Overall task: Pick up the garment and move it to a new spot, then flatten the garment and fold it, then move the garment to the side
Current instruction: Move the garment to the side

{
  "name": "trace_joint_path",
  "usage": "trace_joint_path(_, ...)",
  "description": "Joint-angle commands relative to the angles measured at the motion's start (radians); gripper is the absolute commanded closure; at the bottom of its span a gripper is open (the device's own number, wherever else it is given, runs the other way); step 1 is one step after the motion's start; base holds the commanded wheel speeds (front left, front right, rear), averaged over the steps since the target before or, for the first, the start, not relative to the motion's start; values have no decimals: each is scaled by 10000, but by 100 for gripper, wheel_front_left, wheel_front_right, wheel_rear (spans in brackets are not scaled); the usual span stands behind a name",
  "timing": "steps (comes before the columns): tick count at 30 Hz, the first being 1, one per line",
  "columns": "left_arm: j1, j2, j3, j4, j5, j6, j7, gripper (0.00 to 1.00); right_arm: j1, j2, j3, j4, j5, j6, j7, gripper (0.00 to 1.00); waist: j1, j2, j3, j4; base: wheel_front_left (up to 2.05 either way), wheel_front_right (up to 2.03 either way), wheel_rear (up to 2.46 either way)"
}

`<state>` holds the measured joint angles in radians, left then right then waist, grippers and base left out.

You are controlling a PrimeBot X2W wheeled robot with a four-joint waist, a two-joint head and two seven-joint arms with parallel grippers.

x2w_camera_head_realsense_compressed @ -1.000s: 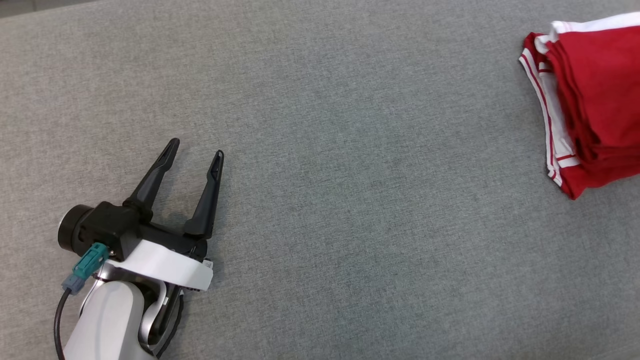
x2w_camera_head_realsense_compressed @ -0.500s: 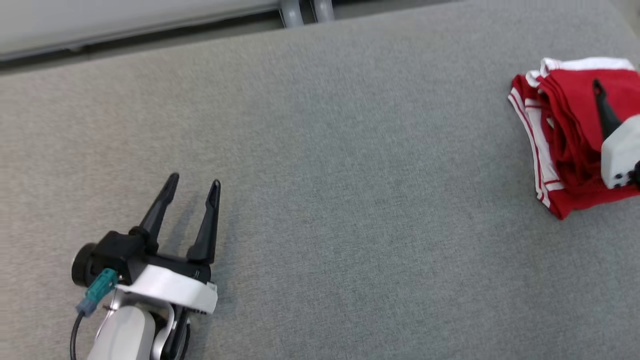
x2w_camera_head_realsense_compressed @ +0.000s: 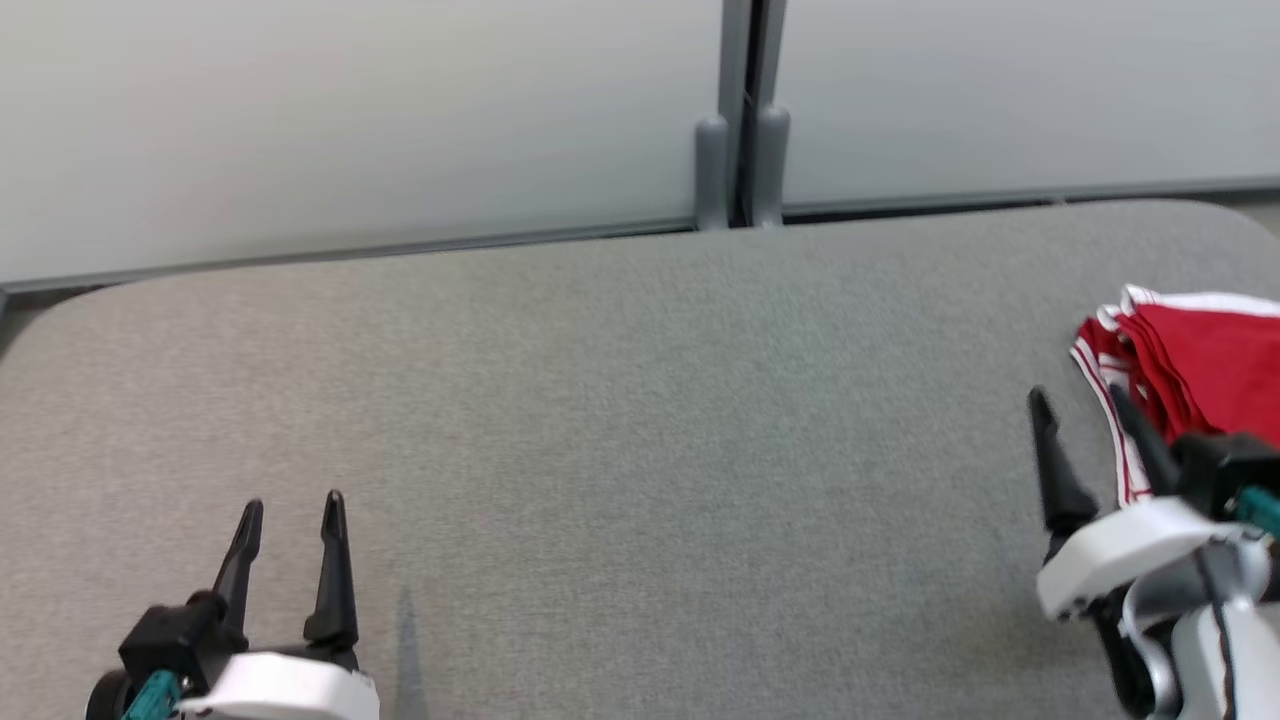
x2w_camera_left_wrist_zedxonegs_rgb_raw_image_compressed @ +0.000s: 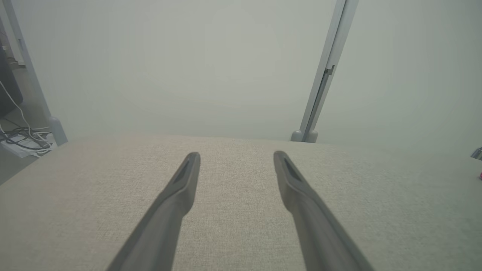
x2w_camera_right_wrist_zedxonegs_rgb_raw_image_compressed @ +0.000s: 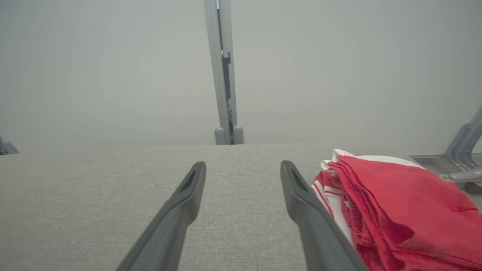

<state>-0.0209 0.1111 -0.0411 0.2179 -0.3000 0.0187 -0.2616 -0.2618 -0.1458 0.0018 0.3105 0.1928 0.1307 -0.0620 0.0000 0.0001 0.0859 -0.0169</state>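
1. Your table [x2w_camera_head_realsense_compressed: 640, 400] is flat grey woven fabric with rounded corners.
2. The garment [x2w_camera_head_realsense_compressed: 1210, 360] is soft red cloth with white striped trim, folded in layers at the frame's right edge, just beside your right gripper [x2w_camera_head_realsense_compressed: 1080, 395].
3. That one and your left gripper [x2w_camera_head_realsense_compressed: 293, 500], lower left, are both spread apart and empty.

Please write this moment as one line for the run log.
garment: folded, on table, right side | left gripper: open, empty | right gripper: open, empty, beside garment

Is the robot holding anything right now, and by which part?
Nothing: left hand and right hand are open and empty; the red garment lies free.
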Motion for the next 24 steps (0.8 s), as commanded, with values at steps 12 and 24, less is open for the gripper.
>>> trace_joint_path(12,1083,-244,672,-164,327,-502,-37,0,2510,928,-84,-794,145,2,-113,0,0,-1,-1147,664,0,0,0)
trace_joint_path(24,1545,-500,968,-175,292,-803,-37,0,2727,925,187,-845,575,2,-95,0,0,-1,-1214,457,0,0,0)
